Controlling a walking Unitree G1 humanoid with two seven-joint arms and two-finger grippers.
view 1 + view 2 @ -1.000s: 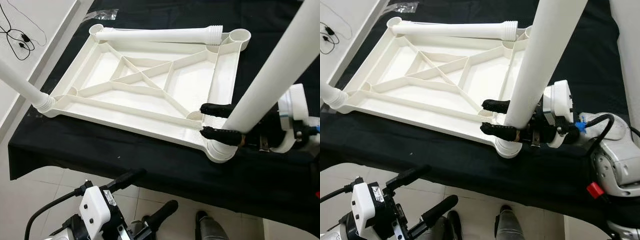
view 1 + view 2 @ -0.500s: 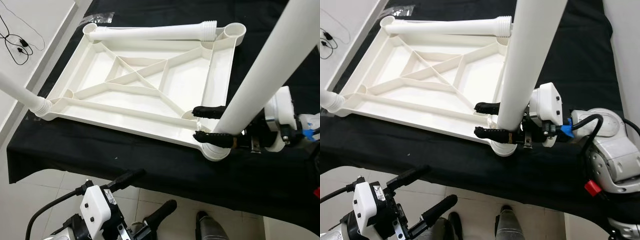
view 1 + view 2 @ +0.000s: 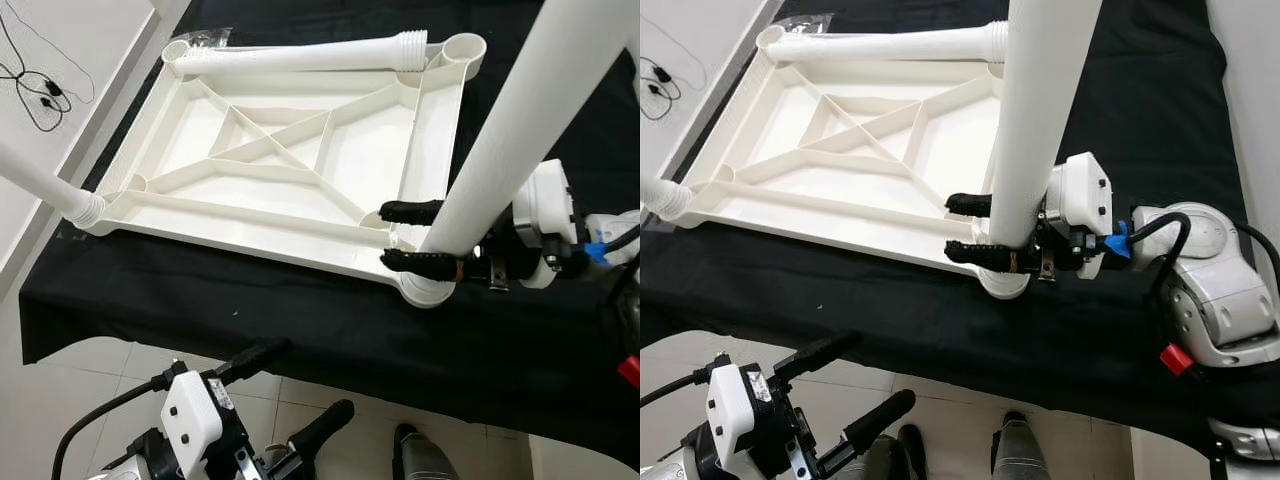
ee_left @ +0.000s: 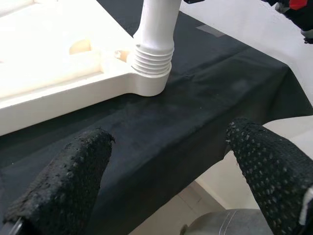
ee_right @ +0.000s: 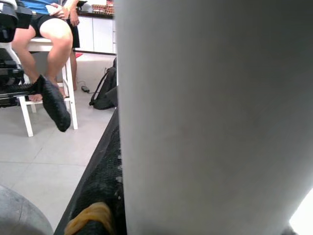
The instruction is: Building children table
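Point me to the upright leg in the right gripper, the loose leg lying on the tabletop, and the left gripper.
upright leg (image 3: pixel 1030 130), right eye view, mid shaft.
loose leg (image 3: pixel 300 57), left eye view, middle of tube.
left gripper (image 4: pixel 166 178), left wrist view, midway between its open fingertips.

Black-draped table (image 3: pixel 250 330); white tabletop frame (image 3: pixel 290 170) lying on it

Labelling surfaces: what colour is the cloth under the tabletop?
Plain black cloth under the white ribbed plastic tabletop; clearest in the left eye view.
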